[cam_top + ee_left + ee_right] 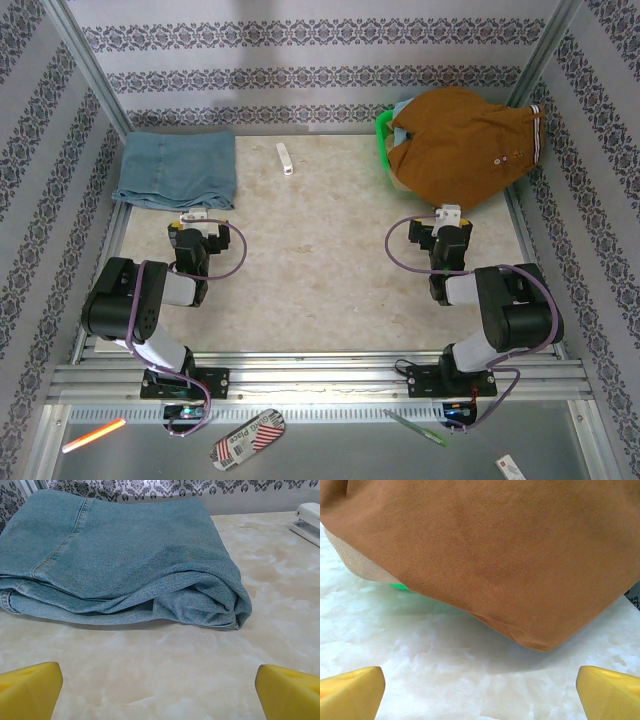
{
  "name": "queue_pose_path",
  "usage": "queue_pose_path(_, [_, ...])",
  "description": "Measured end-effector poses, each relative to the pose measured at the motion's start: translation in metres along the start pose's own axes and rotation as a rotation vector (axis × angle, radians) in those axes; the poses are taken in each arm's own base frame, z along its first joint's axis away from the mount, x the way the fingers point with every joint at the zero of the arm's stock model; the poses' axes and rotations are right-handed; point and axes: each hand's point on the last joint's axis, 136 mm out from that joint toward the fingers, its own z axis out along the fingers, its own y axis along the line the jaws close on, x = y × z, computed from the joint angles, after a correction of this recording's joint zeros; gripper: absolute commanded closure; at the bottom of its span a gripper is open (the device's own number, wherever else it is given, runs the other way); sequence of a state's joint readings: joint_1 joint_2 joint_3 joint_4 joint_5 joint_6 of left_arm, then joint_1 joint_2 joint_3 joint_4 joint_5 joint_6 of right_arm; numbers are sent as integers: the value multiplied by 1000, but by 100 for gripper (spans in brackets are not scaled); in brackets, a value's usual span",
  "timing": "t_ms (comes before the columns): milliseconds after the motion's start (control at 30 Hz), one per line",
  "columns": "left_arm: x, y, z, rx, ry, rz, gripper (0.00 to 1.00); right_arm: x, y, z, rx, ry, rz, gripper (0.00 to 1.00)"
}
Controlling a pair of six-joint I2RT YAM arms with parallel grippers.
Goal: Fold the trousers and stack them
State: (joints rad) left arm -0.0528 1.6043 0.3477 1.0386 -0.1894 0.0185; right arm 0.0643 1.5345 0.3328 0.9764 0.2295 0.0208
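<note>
Folded jeans (pixel 177 170) lie at the counter's (pixel 320 260) far-left corner, beyond the left hand (pixel 199 215), fingers apart, empty. Right hand (pixel 450 213), likewise apart, faces a brown garment (pixel 460 145) draped over a green basket (pixel 382 130); its hanging edge seems the best grip.

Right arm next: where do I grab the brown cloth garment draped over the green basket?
Pinch the drooping corner of the brown cloth garment, coming from the near side with the open right gripper: that corner hangs off the green basket, facing the fingers.
</note>
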Motion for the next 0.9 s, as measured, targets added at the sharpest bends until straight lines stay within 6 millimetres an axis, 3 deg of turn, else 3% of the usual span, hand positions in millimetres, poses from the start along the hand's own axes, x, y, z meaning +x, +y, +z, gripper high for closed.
queue_pose_path(900, [2, 0, 0, 1, 7, 2, 1, 0, 2, -1, 6, -1, -5, 2])
